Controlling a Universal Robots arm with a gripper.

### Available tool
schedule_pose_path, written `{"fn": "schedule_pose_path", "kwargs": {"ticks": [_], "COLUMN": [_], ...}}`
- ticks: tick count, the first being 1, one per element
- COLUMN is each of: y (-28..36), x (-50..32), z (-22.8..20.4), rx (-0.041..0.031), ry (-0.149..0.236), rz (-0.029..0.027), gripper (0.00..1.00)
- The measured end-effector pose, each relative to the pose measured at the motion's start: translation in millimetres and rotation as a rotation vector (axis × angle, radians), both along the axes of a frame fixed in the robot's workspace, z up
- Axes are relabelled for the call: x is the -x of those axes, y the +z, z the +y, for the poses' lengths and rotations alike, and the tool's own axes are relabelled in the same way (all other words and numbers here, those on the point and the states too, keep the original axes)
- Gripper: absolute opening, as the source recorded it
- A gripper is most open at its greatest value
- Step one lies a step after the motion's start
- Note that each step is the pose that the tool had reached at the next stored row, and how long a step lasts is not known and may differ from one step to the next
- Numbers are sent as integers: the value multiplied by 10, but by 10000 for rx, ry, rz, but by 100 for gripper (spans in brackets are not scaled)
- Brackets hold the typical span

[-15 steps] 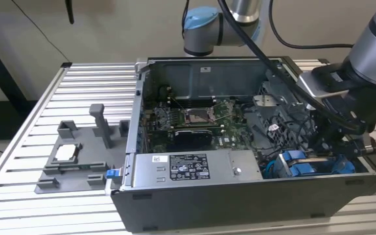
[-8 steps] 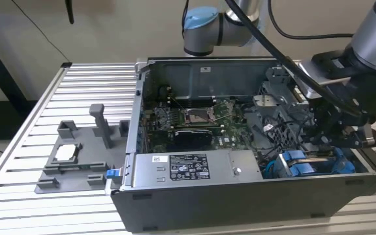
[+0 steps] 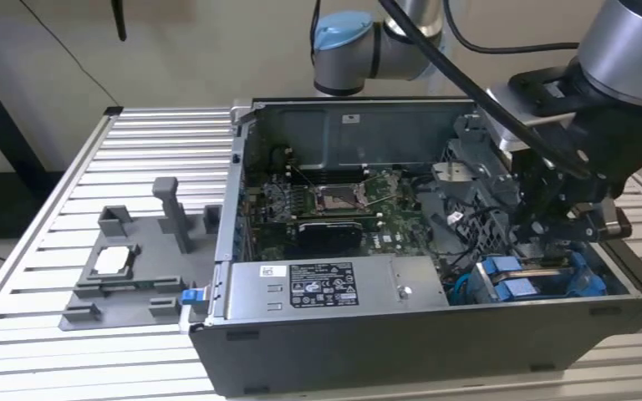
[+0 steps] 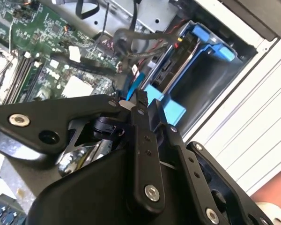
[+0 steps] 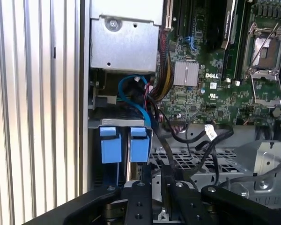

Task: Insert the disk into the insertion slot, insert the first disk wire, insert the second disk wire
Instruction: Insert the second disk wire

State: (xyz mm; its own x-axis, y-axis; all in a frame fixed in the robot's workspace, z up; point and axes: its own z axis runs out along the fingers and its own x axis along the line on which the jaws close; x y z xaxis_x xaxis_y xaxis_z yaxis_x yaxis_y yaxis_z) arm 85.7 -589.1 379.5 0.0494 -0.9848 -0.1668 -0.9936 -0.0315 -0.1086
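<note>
Gripping nothing, hand part open; I judge the disk wire (image 4: 131, 84) limp behind, tip stiff but fragile.

Silver-grey round tube arm (image 3: 634, 42), one joint (image 3: 354, 54) with a light blue round cap (image 3: 338, 33) at its 10 o'clock in the exterior view, thick black cables (image 3: 455, 73) trailing along the arm, and a black wrist block (image 3: 544, 88) with a pale grey plate at its 8 o'clock. All matte black gripper (image 3: 544, 246), chunky body at 12 o'clock of it in the exterior view. In the second wrist view it has flat black link bars (image 4: 145, 154) with rounded ends, silver socket-head screws (image 4: 151, 192) at the pivots and a shiny chrome cylinder (image 4: 77, 159) tucked under the bars.
</note>
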Motion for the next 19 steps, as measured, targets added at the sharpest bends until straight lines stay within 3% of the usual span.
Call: {"fn": "schedule_pose_path", "kwargs": {"ticks": [2, 3, 8, 10, 14, 16, 19], "y": [49, 50, 41, 36, 28, 13, 1], "x": [35, 49, 61, 61, 61, 61, 61], "z": [12, 42, 255, 280, 281, 288, 370], "rx": [-20, -19, -6, 66, 359, 461, 503], "ry": [-1, -2, 22, 110, 314, 435, 513], "rz": [0, 0, -2, -4, -2, -4, -17], "gripper": [24, 24, 24, 24, 24, 24, 24]}}
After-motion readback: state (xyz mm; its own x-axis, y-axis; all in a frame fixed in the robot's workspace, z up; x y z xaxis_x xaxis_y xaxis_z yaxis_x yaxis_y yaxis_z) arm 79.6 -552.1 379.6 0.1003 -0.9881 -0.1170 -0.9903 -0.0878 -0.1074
